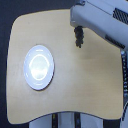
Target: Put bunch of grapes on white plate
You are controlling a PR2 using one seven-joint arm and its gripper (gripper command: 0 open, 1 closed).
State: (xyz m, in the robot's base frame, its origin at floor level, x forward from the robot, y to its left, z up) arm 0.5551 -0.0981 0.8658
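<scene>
The bunch of grapes [78,35] appears to be held in the closed gripper [78,41] above the table [95,80], well apart from the white plate [39,67], which is bare, so placement remains undone.

The arm [102,17] is cut off by the top and right edges of the exterior view. The hand [78,36] shows only as a small dark blur; how its jaws stand cannot be told, nor whether that dark mass includes the bunch of grapes.
</scene>
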